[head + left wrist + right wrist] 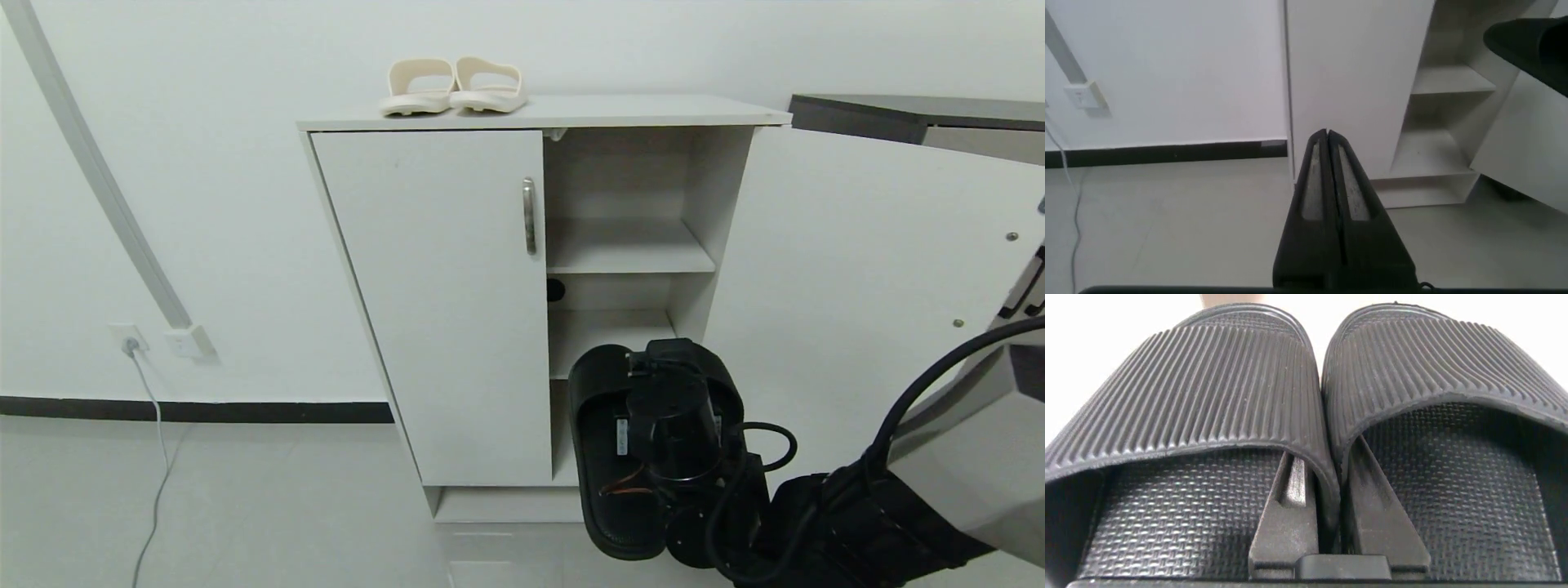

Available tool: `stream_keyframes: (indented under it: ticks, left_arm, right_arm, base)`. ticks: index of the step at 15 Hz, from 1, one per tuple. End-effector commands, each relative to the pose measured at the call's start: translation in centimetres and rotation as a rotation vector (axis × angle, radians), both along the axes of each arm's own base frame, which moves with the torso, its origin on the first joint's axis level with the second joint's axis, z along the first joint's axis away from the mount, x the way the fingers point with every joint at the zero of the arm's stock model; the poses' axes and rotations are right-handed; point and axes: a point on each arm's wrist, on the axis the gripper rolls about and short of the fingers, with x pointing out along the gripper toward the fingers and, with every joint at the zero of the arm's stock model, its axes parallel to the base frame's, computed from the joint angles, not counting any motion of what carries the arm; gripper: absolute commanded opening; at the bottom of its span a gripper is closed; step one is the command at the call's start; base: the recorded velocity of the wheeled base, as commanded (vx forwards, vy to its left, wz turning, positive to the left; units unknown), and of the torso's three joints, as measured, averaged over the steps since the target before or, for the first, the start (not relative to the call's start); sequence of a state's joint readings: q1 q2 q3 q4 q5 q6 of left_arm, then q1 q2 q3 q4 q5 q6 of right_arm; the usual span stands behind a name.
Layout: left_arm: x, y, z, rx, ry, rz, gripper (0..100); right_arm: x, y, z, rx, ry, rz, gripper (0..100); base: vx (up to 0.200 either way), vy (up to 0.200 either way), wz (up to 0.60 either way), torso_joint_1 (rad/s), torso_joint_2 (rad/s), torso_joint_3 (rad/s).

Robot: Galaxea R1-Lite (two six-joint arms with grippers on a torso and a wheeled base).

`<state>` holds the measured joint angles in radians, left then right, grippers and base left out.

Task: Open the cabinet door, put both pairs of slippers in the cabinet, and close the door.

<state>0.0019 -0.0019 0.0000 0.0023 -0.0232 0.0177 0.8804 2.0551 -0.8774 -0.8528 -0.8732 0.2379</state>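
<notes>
A white cabinet (424, 310) stands against the wall, its left door shut and its right door (857, 286) swung wide open. Bare shelves (629, 249) show inside. A cream pair of slippers (453, 86) rests on the cabinet top. My right gripper (1329, 510) is shut on the touching inner edges of a black pair of slippers (1323, 400), held side by side. That black pair (608, 457) hangs low in front of the open compartment. My left gripper (1327, 139) is shut on nothing, above the floor, pointing at the shut door (1355, 82).
A wall socket with a grey cable (126, 339) and a slanted cable duct (90, 163) lie left of the cabinet. A dark-topped piece of furniture (922, 110) stands behind the open door. Bare floor (245, 506) stretches to the left.
</notes>
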Motion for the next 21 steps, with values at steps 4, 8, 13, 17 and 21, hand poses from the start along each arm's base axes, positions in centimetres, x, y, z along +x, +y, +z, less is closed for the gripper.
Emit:
stream_keyframes:
  ticks: [4, 8, 13, 17, 21]
  left_arm:
    - [0.0, 0.0, 0.0, 0.001, 0.001, 0.001, 0]
    - [0.0, 0.0, 0.0, 0.001, 0.001, 0.001, 0]
    - [0.0, 0.0, 0.0, 0.001, 0.001, 0.001, 0]
    - [0.0, 0.0, 0.0, 0.001, 0.001, 0.001, 0]
    - [0.0, 0.0, 0.0, 0.001, 0.001, 0.0, 0]
  right_arm:
    - [1.2, 0.0, -2.0, -0.032, 0.031, -0.022, 0]
    - [2.5, 1.0, -4.4, 0.001, 0.038, 0.067, 0]
    - [4.2, 0.6, -5.8, -0.002, 0.039, 0.047, 0]
    - [4.3, 0.8, -6.6, -0.013, 0.049, 0.046, 0]
    - [4.5, 0.6, -6.6, -0.012, 0.051, 0.039, 0]
  base:
    - [0.0, 0.0, 0.0, 0.0, 0.0, 0.0]
    - [0.0, 0.0, 0.0, 0.0, 0.0, 0.0]
    - [0.0, 0.0, 0.0, 0.0, 0.0, 0.0]
    - [0.0, 0.0, 0.0, 0.0, 0.0, 0.0]
    - [0.0, 0.0, 0.0, 0.002, 0.0, -0.141]
